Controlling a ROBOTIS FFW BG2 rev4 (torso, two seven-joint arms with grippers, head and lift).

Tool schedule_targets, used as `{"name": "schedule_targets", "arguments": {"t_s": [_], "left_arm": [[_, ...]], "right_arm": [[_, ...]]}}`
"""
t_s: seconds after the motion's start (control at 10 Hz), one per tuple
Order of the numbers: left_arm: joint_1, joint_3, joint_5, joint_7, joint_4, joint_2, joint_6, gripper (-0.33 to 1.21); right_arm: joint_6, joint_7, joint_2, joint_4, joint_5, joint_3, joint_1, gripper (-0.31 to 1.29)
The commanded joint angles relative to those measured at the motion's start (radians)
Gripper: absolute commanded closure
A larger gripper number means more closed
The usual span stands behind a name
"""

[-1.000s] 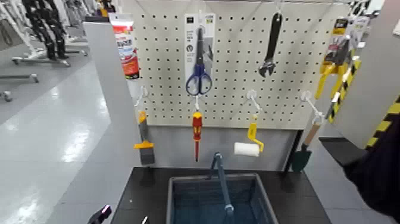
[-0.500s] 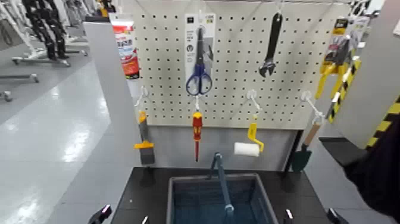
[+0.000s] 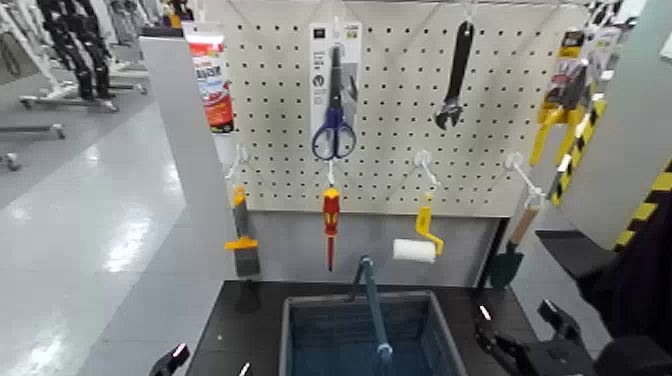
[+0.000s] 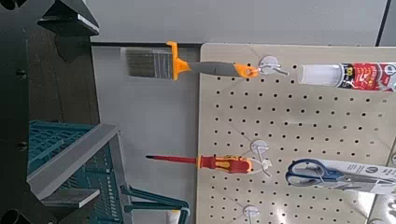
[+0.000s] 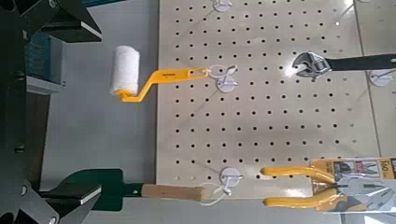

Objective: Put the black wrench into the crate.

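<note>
Beyond head view: crate's slots (image 4: 58, 140)

No text, brand or number can be read with certainty, except the number "160" on the pliers' packaging. Lettering is printed on the red-and-white label of the tube (image 3: 209, 82) at the pegboard's upper left, but its characters are too small and blurred to be made out. Small print is also carried by the white card (image 3: 319, 72) behind the blue-handled scissors and by the packaging (image 5: 370, 179) of the yellow-handled pliers. A tiny dark marking, likewise illegible, is borne by the yellow roller handle (image 5: 170, 76).
</note>
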Motion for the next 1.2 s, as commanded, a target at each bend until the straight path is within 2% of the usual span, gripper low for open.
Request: {"name": "schedule_targets", "arguments": {"t_s": [0.1, 0.4, 0.5, 0.8, 1.2], "left_arm": [[-0.002, -0.004, 0.002, -0.001, 0.0, 0.003, 0.0, 0.09], [-0.009, -0.01, 0.008, -0.004, 0.003, 0.012, 0.0, 0.09], [-0.014, -0.017, 0.008, -0.008, 0.003, 0.018, 0.0, 0.09], [-0.023, -0.028, 0.01, -0.006, 0.008, 0.029, 0.003, 0.09], [-0.034, -0.037, 0.019, -0.008, 0.017, 0.036, 0.005, 0.09]], "right_arm": [[0.021, 0.013, -0.004, -0.004, -0.027, -0.007, -0.062, 0.19], [0.116, 0.111, -0.012, -0.007, -0.055, -0.037, -0.171, 0.19], [0.125, 0.123, -0.012, -0.002, -0.062, -0.042, -0.214, 0.16], [0.168, 0.171, -0.026, 0.031, -0.084, -0.031, -0.341, 0.15], [0.269, 0.272, -0.046, 0.074, -0.128, -0.018, -0.508, 0.15]]}}
